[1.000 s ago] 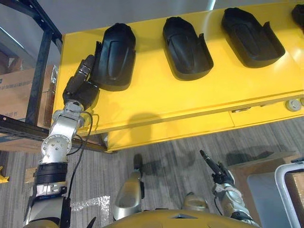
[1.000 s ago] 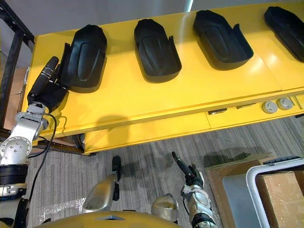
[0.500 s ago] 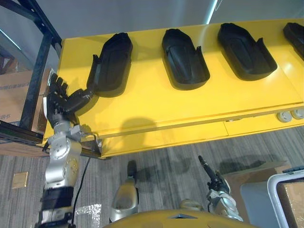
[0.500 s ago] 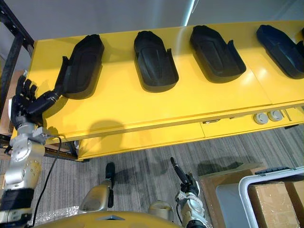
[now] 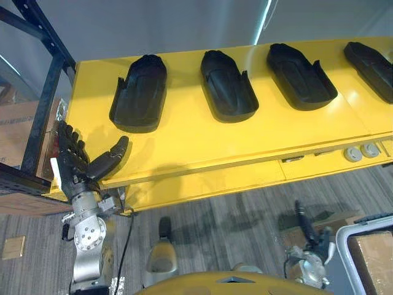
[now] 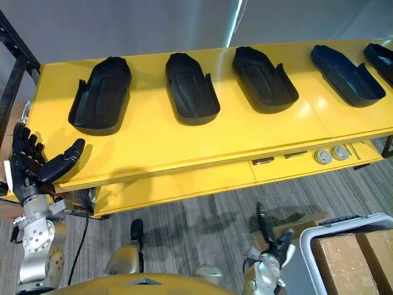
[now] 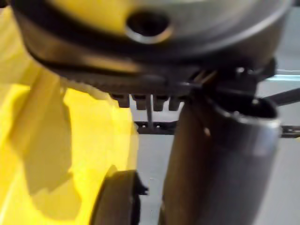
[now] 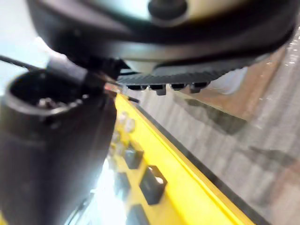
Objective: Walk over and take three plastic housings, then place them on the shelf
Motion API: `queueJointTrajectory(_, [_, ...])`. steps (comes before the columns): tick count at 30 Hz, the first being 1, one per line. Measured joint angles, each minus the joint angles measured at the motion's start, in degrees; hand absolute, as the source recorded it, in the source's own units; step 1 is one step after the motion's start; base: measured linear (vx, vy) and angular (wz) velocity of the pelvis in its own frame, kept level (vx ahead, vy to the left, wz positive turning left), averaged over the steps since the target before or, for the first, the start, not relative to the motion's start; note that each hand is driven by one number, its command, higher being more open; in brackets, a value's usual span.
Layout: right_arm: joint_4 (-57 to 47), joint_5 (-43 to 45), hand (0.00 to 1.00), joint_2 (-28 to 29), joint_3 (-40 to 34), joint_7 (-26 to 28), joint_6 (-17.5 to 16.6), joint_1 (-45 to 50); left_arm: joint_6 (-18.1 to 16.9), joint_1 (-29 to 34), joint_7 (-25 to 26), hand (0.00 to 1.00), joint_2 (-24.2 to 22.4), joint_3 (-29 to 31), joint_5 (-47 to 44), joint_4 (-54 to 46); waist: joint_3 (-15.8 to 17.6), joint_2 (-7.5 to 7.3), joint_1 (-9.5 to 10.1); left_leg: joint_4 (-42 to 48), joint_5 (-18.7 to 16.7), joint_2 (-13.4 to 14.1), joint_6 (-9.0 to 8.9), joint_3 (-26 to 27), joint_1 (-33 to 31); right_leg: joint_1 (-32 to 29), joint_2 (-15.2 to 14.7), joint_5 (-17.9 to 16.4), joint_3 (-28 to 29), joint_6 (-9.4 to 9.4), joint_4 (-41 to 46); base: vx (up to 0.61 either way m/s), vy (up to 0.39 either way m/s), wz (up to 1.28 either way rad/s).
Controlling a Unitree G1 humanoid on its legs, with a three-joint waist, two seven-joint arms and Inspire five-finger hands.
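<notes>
Lower left: left hand (image 5: 76, 171) has withdrawn from the leftmost housing (image 5: 140, 93), fingers spread, empty; housing lies flat on yellow counter (image 5: 202, 141). Lower right: right hand (image 5: 307, 228), state unclear; bin (image 6: 344, 222) holds a cardboard box (image 6: 359, 264).

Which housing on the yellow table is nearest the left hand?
The leftmost housing, at the table end by the black rack; the open left hand is close to it, not touching.

Left hand (image 5: 78, 165) showing matte black finish, segmented fingers, thick thumb. Left forearm (image 5: 88, 246) showing silver-grey metal casing (round joint disc carrying small dark screws). Right hand (image 5: 306, 226) showing black, slim profile above silver-grey wrist.
</notes>
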Motion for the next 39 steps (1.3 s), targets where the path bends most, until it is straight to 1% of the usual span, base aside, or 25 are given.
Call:
queueJointTrajectory(2, [-3.5,-0.6,1.00,-0.1,-1.2,-0.7,-2.1,0.6,-2.1,1.0,-1.0,1.00,-0.3,0.8,-0.2,-2.3,-0.5,0.80,-0.06,-0.2,0.2,0.4,-0.03,0.3,-0.6,-0.7,0.3,0.0,0.0,0.03,-0.1,-0.14,0.012,-0.12])
queueJointTrajectory(3, [-5.6,-0.7,1.00,-0.3,-1.8,-0.8,-3.2,0.8,-3.2,1.3,-2.2,1.00,-0.4,1.9,-0.2,-3.4,-0.9,1.59,-0.31,-0.2,-0.5,0.8,-0.32,0.3,-1.3,-1.3,0.6,0.0,-0.2,0.04,-0.3,-0.16,0.014,-0.09])
queueJointTrajectory(5, [-7.7,-1.7,1.00,-0.6,-2.6,-0.1,-3.6,0.7,-4.8,1.2,-2.9,1.00,-0.4,3.6,-0.2,-4.4,-1.3,2.61,-0.20,-0.2,-1.5,1.1,-1.55,0.5,-1.7,-1.5,1.0,-0.1,-1.5,-0.03,-1.5,-0.18,0.004,-0.17])
queueJointTrajectory(6, [-7.8,-1.8,1.00,-0.8,-2.6,0.4,-3.6,0.3,-5.0,1.1,-3.0,1.00,-0.5,4.4,-0.2,-4.3,-1.5,2.67,-0.18,-0.2,-3.4,1.1,-2.53,0.9,-1.8,-1.3,0.9,-0.2,-2.4,-0.22,-2.5,-0.12,-0.015,-0.11])
queueJointTrajectory(7, [-7.8,-1.8,1.00,-0.7,-2.6,0.8,-3.6,0.1,-5.1,1.0,-2.9,1.00,-0.5,4.8,-0.2,-4.1,-1.6,2.16,-0.36,0.0,-4.6,0.8,-2.44,1.9,-1.9,-1.4,-0.1,-0.1,-2.5,-0.34,-3.7,-0.13,0.026,-0.04])
queueJointTrajectory(8, [-7.6,-2.1,1.00,-0.6,-2.8,1.7,-3.3,0.0,-5.1,1.1,-2.7,1.00,-0.8,5.4,-0.1,-3.8,-1.5,1.07,-0.27,6.1,-5.3,-0.4,1.36,2.7,-3.6,-1.4,-1.3,0.6,-2.8,-0.06,-4.5,-0.08,0.022,-0.06])
queueJointTrajectory(9, [-8.1,-2.7,1.00,-1.0,-2.8,2.0,-3.1,0.8,-5.1,1.8,-2.3,1.00,-1.3,5.7,0.1,-4.0,-2.9,3.19,0.05,8.9,-6.1,-0.5,1.24,3.3,-3.3,-1.7,-0.3,0.7,-2.4,0.16,-4.2,-0.06,0.026,0.06])
queueJointTrajectory(10, [-7.9,-2.7,1.00,-0.8,-2.8,2.2,-2.8,1.2,-5.2,1.6,-2.3,1.00,-1.5,6.2,0.2,-3.9,-3.4,3.15,-0.51,7.4,-5.1,-0.7,0.80,3.1,-3.0,-1.8,-0.3,0.8,-2.6,0.22,-4.2,-0.06,-0.016,0.12])
queueJointTrajectory(11, [-7.4,-2.8,1.00,-0.7,-2.3,3.0,-1.2,1.7,-5.4,1.3,-1.8,1.00,-1.7,7.7,0.2,-3.9,-4.8,3.80,-0.54,1.9,-1.9,-0.5,0.72,2.9,-2.1,-3.4,0.3,1.4,-2.7,0.40,-4.1,-0.06,-0.006,0.20])
queueJointTrajectory(13, [-6.7,-2.8,1.00,-0.7,-1.9,3.9,0.1,1.6,-5.3,0.9,-1.8,1.00,-1.6,8.9,0.2,-3.8,-4.7,4.10,-0.60,0.0,-0.2,-0.2,0.90,2.7,-1.8,-3.6,0.8,2.0,-3.1,0.76,-4.0,-0.06,-0.017,0.10])
queueJointTrajectory(17, [-2.2,-2.9,1.00,-1.9,0.4,5.9,2.5,1.1,-5.1,0.5,-1.9,1.00,-1.1,9.4,-0.1,-2.5,-4.8,3.89,-0.17,-0.2,-0.5,-0.1,0.49,2.8,-1.7,-3.9,0.9,2.1,-2.6,0.77,-3.9,-0.05,-0.019,-0.04])
queueJointTrajectory(20, [2.5,-3.7,1.00,-4.4,3.0,8.1,5.0,-0.6,-3.2,-1.7,-2.8,1.00,1.0,7.8,-1.0,-1.4,-4.1,4.91,0.29,-0.2,-0.6,0.3,0.45,2.6,-3.7,-6.6,1.1,1.6,-2.3,0.06,-2.4,-0.08,0.005,0.01])
queueJointTrajectory(21, [4.6,-4.2,1.00,-5.4,3.3,8.9,5.6,-2.1,-2.9,-3.5,-2.8,1.00,2.2,6.7,-1.1,-1.4,-2.9,5.54,0.56,-0.2,-0.6,0.4,0.37,2.4,-4.8,-8.1,1.1,1.6,-2.2,0.02,-1.6,-0.10,0.029,0.06])
queueJointTrajectory(22, [6.8,-4.2,1.00,-6.2,3.3,9.5,5.9,-3.6,-2.8,-5.7,-2.8,1.00,3.5,5.5,-1.2,-1.0,-1.5,5.95,0.92,-0.2,-1.2,0.3,-0.35,2.0,-6.0,-9.6,1.0,1.6,-2.1,0.00,-0.8,-0.08,0.035,0.06])
queueJointTrajectory(23, [7.9,-4.1,1.00,-6.5,3.3,9.9,6.3,-4.4,-2.8,-6.6,-3.0,1.00,4.3,5.1,-1.3,-0.8,-0.9,5.87,0.97,-0.2,-1.8,0.2,-1.15,2.0,-6.4,-10.1,0.8,1.7,-2.0,0.02,-0.7,-0.05,0.053,0.01])
queueJointTrajectory(24, [9.7,-4.0,1.00,-6.7,3.3,10.7,7.0,-5.5,-2.7,-8.3,-3.4,1.00,5.9,4.5,-2.8,-0.2,0.1,5.17,1.06,0.0,-1.5,-0.2,-1.10,2.3,-7.1,-11.3,-0.1,1.9,-1.7,0.03,-0.7,0.00,0.047,-0.11])
queueJointTrajectory(25, [10.6,-4.0,1.00,-7.0,3.3,11.3,7.2,-5.9,-2.7,-9.2,-3.6,1.00,6.6,4.4,-3.7,0.4,0.5,5.62,1.03,0.0,-0.3,-0.2,0.10,2.0,-7.2,-11.7,0.4,1.8,-1.3,0.31,0.0,0.04,0.030,-0.11])
queueJointTrajectory(26, [11.4,-3.9,1.00,-7.0,3.3,12.2,7.8,-6.1,-2.0,-11.3,-4.7,1.00,8.4,4.4,-5.8,1.7,1.4,4.99,0.72,-0.1,0.8,-0.8,1.00,1.9,-7.3,-12.3,-0.2,1.8,-0.9,0.81,1.1,0.06,0.008,-0.10])
queueJointTrajectory(28, [12.0,-3.9,1.00,-7.0,3.3,13.1,8.4,-6.6,-1.9,-13.6,-5.9,1.00,10.4,4.4,-7.6,2.8,2.5,4.14,0.81,0.0,1.2,-1.1,1.55,2.1,-7.8,-12.8,-0.5,1.7,-0.3,0.83,1.6,0.07,0.001,-0.04])
queueJointTrajectory(29, [13.0,-3.9,1.00,-7.0,3.2,14.2,9.3,-7.4,-1.3,-16.7,-8.2,1.00,12.6,4.4,-10.5,4.2,4.2,3.08,0.94,0.1,1.4,-1.3,1.70,2.4,-7.9,-13.4,-0.8,1.6,0.2,0.84,2.0,0.07,-0.003,-0.04])
queueJointTrajectory(31, [13.6,-3.9,1.00,-7.1,3.2,15.0,9.5,-7.4,-0.2,-18.4,-9.5,1.00,13.4,4.3,-12.0,5.3,4.7,2.64,0.85,0.1,1.4,-1.6,1.70,2.4,-8.0,-13.5,-1.1,1.4,0.6,0.86,2.1,0.02,-0.002,-0.01])
queueJointTrajectory(32, [14.1,-3.9,1.00,-7.1,3.2,15.7,9.6,-7.4,0.8,-19.3,-9.9,1.00,14.0,4.3,-12.4,6.1,4.9,2.65,0.82,0.0,1.4,-1.6,1.70,2.5,-8.0,-13.7,-1.1,1.2,1.3,0.68,2.2,0.00,0.000,0.00])
queueJointTrajectory(35, [15.2,-3.9,1.00,-7.5,3.2,17.0,9.7,-7.7,1.1,-21.4,-10.1,1.00,15.8,4.3,-12.5,8.3,5.5,3.15,0.80,0.0,1.4,-1.5,1.72,2.3,-8.5,-14.7,-1.1,0.2,1.5,0.98,3.8,-0.01,-0.009,0.01])
queueJointTrajectory(37, [15.6,-3.9,1.00,-8.0,3.2,17.9,9.8,-7.8,1.7,-22.8,-10.1,1.00,17.3,4.3,-12.5,9.8,6.4,3.75,0.87,0.0,1.5,-1.3,1.77,2.2,-8.6,-15.5,-1.0,-0.4,1.7,0.68,5.2,-0.04,-0.032,0.01])
queueJointTrajectory(39, [15.7,-3.9,1.00,-8.3,3.2,18.4,10.5,-8.0,2.0,-23.4,-10.5,1.00,18.4,4.3,-12.5,10.4,6.8,3.72,1.01,-0.1,1.5,-1.1,1.77,2.3,-8.8,-16.0,-1.0,-0.6,1.9,0.61,5.7,-0.03,-0.022,-0.05])
